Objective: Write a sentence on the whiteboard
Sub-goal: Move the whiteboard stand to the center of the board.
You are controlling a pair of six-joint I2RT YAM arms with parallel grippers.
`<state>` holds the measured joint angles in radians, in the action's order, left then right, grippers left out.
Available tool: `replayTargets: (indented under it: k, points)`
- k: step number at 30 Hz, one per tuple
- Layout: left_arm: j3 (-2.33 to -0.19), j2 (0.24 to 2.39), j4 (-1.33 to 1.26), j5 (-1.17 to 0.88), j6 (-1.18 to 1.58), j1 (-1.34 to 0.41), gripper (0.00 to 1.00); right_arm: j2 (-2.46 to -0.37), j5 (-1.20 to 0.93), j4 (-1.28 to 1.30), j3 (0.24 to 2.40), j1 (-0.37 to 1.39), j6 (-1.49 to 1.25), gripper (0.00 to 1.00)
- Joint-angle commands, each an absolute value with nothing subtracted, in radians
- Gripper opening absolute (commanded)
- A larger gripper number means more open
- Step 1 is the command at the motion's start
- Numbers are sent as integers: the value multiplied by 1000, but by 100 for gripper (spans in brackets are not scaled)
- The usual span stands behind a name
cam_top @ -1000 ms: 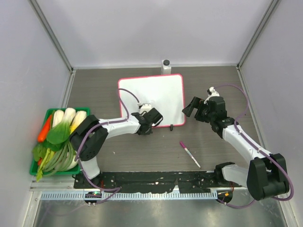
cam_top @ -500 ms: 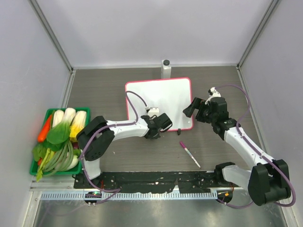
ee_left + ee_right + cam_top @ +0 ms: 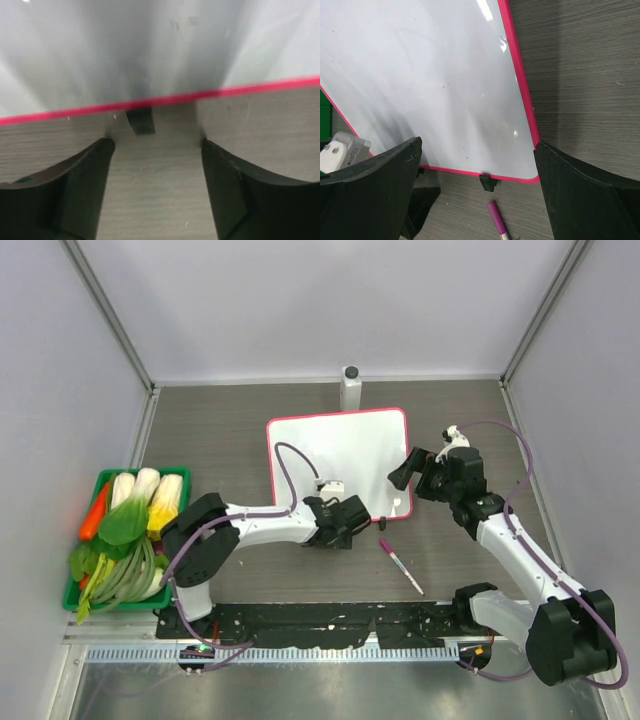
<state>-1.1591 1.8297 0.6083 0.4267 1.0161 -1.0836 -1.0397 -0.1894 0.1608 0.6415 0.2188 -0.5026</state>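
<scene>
White and shiny, the whiteboard (image 3: 340, 455) lies flat on the brown, wood-grain table (image 3: 220, 430). No words show on it yet, so I think the writing has not begun. The board is a smooth, hard rectangle with round corners and a thin pink-red rim. The left gripper (image 3: 156, 145) sits at the board's near edge with its black fingers spread apart, holding nothing. A small black clip foot (image 3: 140, 120) under the rim is just ahead of them. The right gripper (image 3: 476, 150) hangs over the board's right side, wide open and empty too. A thin pink pen (image 3: 400, 565) lies near the board's near right corner. Next, I think, one gripper must take hold of the board's edge. It is thin and smooth, so it could slip, and the pinch needs to be firm and straight.
</scene>
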Motion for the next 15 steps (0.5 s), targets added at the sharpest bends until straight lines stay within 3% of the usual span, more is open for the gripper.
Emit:
replayTargets:
  k: [1,7,15]
  points:
    - [-1106,1751,684,385,1006,-1137,83,-1006,-199,167,683,222,-486,100]
    - [-1031,1507,632,406,954,-1170,100,-980,-193,195,690,222,-473,99]
    - [-948,1253,520,492,798,-1166,100,-959,-210,262,700,224,-426,99]
